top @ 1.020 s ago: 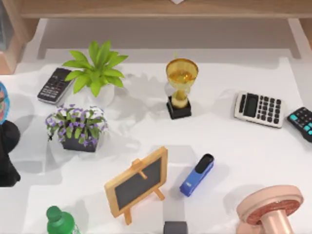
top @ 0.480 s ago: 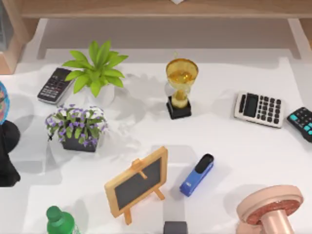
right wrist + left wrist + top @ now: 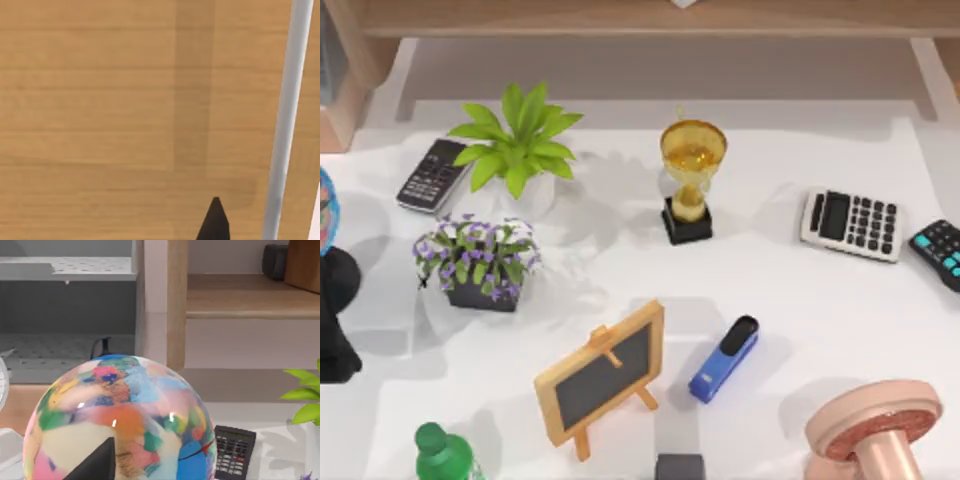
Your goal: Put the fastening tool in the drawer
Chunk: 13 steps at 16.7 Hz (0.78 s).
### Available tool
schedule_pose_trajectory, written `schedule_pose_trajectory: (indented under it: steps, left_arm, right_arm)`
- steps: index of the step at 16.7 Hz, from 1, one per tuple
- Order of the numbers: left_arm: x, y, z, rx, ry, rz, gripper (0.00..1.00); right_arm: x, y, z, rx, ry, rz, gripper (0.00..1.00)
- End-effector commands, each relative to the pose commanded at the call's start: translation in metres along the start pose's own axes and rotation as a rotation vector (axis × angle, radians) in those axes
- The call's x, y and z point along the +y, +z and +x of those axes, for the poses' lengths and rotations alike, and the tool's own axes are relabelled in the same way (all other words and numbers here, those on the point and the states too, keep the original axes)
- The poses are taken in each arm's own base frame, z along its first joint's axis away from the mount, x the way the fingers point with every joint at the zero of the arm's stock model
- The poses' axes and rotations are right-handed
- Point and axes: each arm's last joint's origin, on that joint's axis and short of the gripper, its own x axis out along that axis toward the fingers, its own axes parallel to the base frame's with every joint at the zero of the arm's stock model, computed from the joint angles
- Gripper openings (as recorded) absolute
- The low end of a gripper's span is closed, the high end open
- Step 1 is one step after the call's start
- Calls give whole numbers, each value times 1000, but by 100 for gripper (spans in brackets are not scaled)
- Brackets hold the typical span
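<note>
Stapler [image 3: 724,359] flat on white table [image 3: 820,300] beside small chalkboard easel [image 3: 601,377], tool states cannot be told

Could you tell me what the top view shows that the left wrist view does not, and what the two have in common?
The top view alone shows the blue stapler lying on the white table beside the small chalkboard easel, plus the gold trophy, the grey calculator, the purple flower pot and the green bottle.

The left wrist view alone shows the full painted face of the globe.

Both show the dark calculator at the table's left and the leafy green plant.
</note>
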Motion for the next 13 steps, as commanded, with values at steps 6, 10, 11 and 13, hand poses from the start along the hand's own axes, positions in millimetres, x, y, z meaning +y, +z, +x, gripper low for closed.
schedule_pose_trajectory:
  steps: [6, 10, 11, 13]
  left_arm:
    - [0, 0, 0, 0, 0, 0, 100]
    - [0, 0, 0, 0, 0, 0, 100]
    - [0, 0, 0, 0, 0, 0, 100]
    - [0, 0, 0, 0, 0, 0, 100]
  right_arm:
    - [0, 0, 0, 0, 0, 0, 100]
    - [0, 0, 0, 0, 0, 0, 100]
    - [0, 0, 0, 0, 0, 0, 100]
    - [0, 0, 1, -2, -1, 0, 100]
